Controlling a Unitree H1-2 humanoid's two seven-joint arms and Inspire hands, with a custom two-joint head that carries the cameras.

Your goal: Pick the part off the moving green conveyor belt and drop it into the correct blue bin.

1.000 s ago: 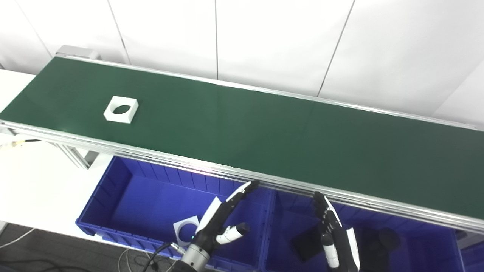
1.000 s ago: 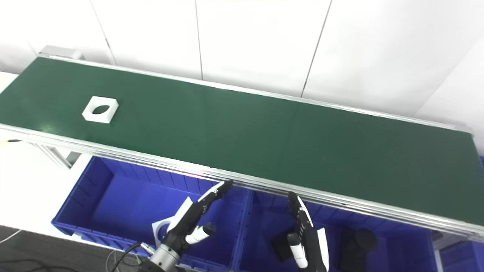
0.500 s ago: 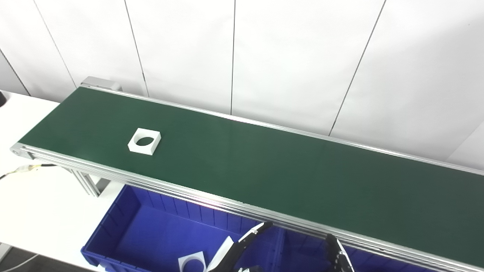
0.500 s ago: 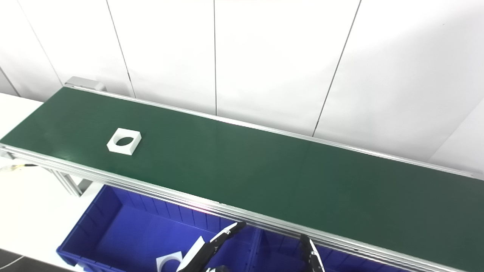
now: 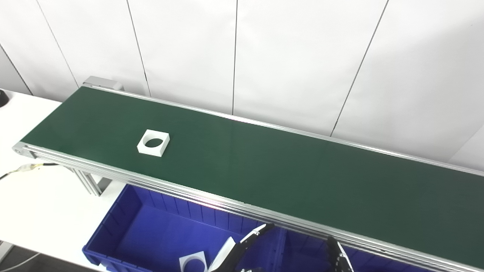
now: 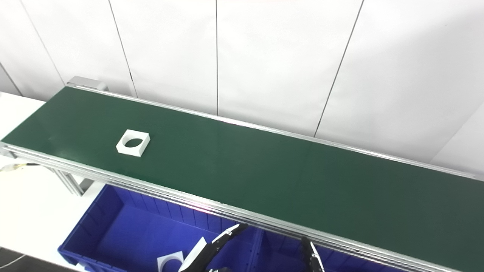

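A white square part (image 5: 153, 142) with a round hole lies flat on the left stretch of the green conveyor belt (image 5: 302, 177). Both hands hang low at the picture's bottom edge, in front of the belt and over the blue bins. My left hand (image 5: 242, 251) shows straight, spread fingers and holds nothing. Its fingertips point up toward the belt's near rail. Only the straight fingertips of my right hand (image 5: 337, 257) show, with nothing in them. The part is far to the upper left of both hands.
The left blue bin (image 5: 124, 211) below the belt's near rail holds another white square part (image 5: 193, 261). A second blue bin (image 5: 302, 245) adjoins it on the right. A white table (image 5: 38, 200) with a cable (image 5: 22, 169) lies left; white wall panels stand behind.
The camera has tilted up, so the hands have slid to the bottom edge of the picture. The white part has ridden a short way to the right along the belt.
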